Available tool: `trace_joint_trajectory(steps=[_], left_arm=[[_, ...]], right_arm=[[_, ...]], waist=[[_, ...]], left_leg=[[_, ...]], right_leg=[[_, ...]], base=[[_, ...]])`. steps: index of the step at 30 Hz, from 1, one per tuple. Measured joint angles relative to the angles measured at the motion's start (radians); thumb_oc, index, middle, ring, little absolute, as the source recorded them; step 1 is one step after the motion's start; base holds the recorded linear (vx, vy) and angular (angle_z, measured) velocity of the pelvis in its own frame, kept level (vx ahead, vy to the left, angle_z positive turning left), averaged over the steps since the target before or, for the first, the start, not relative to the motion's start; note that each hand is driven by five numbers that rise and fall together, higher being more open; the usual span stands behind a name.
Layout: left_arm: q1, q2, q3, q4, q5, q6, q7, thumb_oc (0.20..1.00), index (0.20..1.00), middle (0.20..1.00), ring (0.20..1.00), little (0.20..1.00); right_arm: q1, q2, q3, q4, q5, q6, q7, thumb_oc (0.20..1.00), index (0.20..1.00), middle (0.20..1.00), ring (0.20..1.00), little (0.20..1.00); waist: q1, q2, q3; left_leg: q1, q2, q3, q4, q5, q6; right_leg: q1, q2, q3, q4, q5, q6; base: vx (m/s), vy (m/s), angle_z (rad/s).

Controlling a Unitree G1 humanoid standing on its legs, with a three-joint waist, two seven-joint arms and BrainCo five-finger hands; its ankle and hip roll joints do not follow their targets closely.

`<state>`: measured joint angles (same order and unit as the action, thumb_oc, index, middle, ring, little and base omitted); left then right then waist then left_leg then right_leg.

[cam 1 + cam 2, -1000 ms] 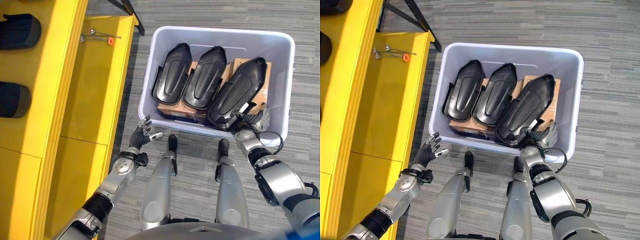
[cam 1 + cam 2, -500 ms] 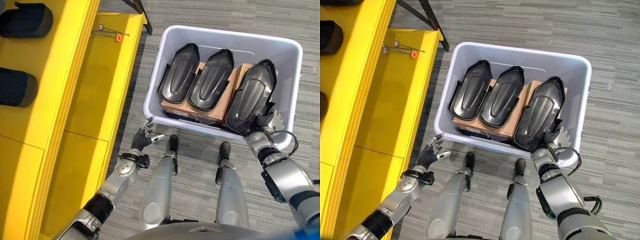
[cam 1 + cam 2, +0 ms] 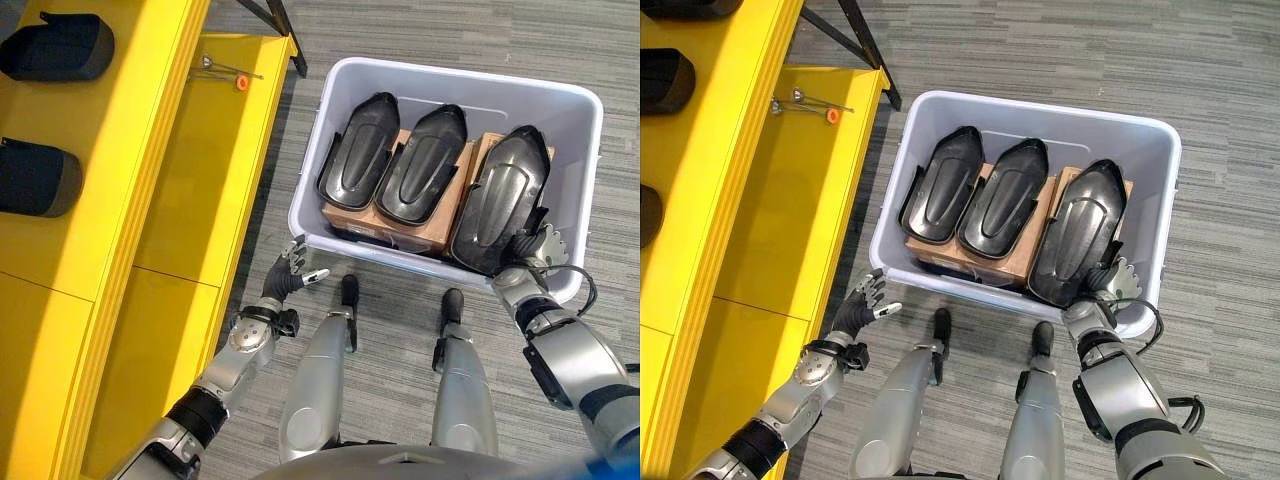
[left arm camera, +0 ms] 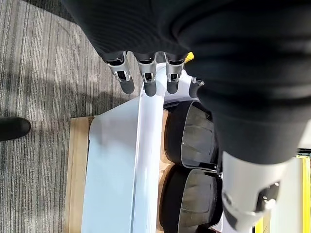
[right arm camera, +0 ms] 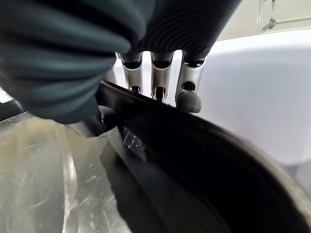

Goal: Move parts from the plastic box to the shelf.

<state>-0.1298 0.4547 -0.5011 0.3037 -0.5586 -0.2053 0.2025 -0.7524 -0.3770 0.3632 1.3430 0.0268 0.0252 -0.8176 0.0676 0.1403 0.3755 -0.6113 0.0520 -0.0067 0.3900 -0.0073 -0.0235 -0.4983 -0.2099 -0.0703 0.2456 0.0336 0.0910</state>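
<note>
Black parts in plastic box (image 3: 575, 100), resting on cardboard cartons (image 3: 378, 217). Right hand (image 3: 535, 247) grasps rim of rightmost part (image 3: 503, 195) at box's near corner. Left hand (image 3: 285, 272) relaxed, empty, outside box's near-left corner. Yellow shelf (image 3: 150, 180) left of box.
</note>
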Motion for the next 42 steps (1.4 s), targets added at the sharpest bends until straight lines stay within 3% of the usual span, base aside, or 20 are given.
trace_joint_trajectory(steps=[4, 10, 13, 17, 18, 23, 27, 34, 42], left_arm=[[0.0, 0.0, 0.0, 0.0, 0.0, 0.0, -0.001, 1.0, 1.0, 1.0, 1.0, 1.0], [0.013, 0.014, 0.034, 0.001, -0.001, -0.002, -0.003, 1.0, 1.0, 1.0, 1.0, 1.0], [0.037, 0.024, 0.071, 0.003, -0.002, 0.0, -0.006, 1.0, 1.0, 1.0, 1.0, 1.0], [0.037, 0.03, 0.082, 0.0, -0.003, 0.0, -0.008, 1.0, 1.0, 1.0, 1.0, 1.0], [0.04, 0.03, 0.088, 0.0, -0.003, 0.0, -0.009, 1.0, 1.0, 1.0, 1.0, 1.0], [0.047, 0.032, 0.098, -0.001, -0.002, 0.004, -0.031, 1.0, 1.0, 1.0, 1.0, 1.0], [0.082, 0.025, 0.126, -0.002, 0.002, 0.015, -0.045, 1.0, 1.0, 1.0, 1.0, 1.0], [0.124, 0.021, 0.169, -0.006, 0.003, 0.043, -0.055, 1.0, 1.0, 1.0, 1.0, 1.0], [0.211, -0.002, 0.225, -0.007, 0.004, 0.055, -0.074, 1.0, 1.0, 1.0, 1.0, 1.0]], right_arm=[[0.024, -0.019, -0.024, -0.035, 0.029, -0.028, 0.039, 0.2, 0.2, 0.2, 0.2, 0.2], [0.144, -0.028, -0.103, -0.273, 0.1, -0.085, 0.086, 0.2, 0.2, 0.2, 0.2, 0.2], [0.233, -0.027, -0.138, -0.517, 0.102, -0.122, 0.088, 0.2, 0.2, 0.2, 0.2, 0.2], [0.281, -0.028, -0.167, -0.619, 0.102, -0.124, 0.086, 0.2, 0.2, 0.2, 0.2, 0.2], [0.332, -0.028, -0.201, -0.739, 0.083, -0.123, 0.081, 0.2, 0.2, 0.2, 0.2, 0.2], [0.366, -0.03, -0.227, -0.806, 0.046, -0.134, 0.066, 0.2, 0.2, 0.2, 0.2, 0.2], [0.482, -0.03, -0.249, -1.03, 0.036, -0.144, 0.075, 0.2, 0.2, 0.2, 0.2, 0.2], [0.583, -0.034, -0.257, -1.156, 0.073, -0.178, 0.195, 0.2, 0.2, 0.2, 0.2, 0.2], [0.646, -0.033, -0.23, -1.212, 0.139, -0.199, 0.322, 0.2, 0.2, 0.2, 0.2, 0.2]], waist=[[-0.005, -0.002, 0.001], [-0.037, -0.057, 0.017], [-0.056, -0.084, 0.037], [-0.058, -0.089, 0.047], [-0.058, -0.089, 0.058], [-0.068, -0.094, 0.075], [-0.077, -0.099, 0.084], [-0.085, -0.124, 0.071], [-0.1, -0.185, -0.036]], left_leg=[[0.0, 0.001, 0.001, 0.012, -0.002, 0.001], [0.001, 0.01, 0.014, 0.022, -0.009, 0.002], [0.001, 0.019, 0.025, 0.034, -0.026, 0.008], [0.003, 0.02, 0.026, 0.034, -0.027, 0.007], [0.01, 0.02, 0.027, 0.035, -0.027, 0.007], [0.04, 0.023, 0.03, 0.022, -0.029, 0.004], [0.11, 0.031, 0.044, -0.007, -0.028, 0.002], [0.249, 0.055, 0.05, -0.095, -0.017, -0.029], [0.418, 0.095, 0.058, -0.256, 0.036, -0.063]], right_leg=[[0.002, 0.001, 0.001, 0.001, 0.0, 0.003], [-0.002, 0.006, 0.014, 0.009, -0.001, 0.006], [-0.004, 0.014, 0.028, 0.007, 0.002, 0.007], [-0.002, 0.015, 0.029, 0.008, 0.002, 0.007], [0.004, 0.015, 0.029, 0.007, 0.002, 0.007], [0.031, 0.017, 0.031, -0.002, 0.003, 0.007], [0.09, 0.024, 0.032, -0.019, 0.004, 0.007], [0.223, 0.048, 0.028, -0.105, 0.023, 0.008], [0.357, 0.092, 0.014, -0.209, 0.042, -0.006]], base=[[0.0, 0.0, 0.0], [-0.02, -0.039, -0.06], [-0.02, -0.042, -0.15], [-0.01, -0.028, 0.0], [-0.02, -0.035, -0.01], [-0.02, -0.022, -0.03], [0.0, -0.047, -0.08], [0.04, -0.08, -0.06], [0.04, -0.102, -0.05]])
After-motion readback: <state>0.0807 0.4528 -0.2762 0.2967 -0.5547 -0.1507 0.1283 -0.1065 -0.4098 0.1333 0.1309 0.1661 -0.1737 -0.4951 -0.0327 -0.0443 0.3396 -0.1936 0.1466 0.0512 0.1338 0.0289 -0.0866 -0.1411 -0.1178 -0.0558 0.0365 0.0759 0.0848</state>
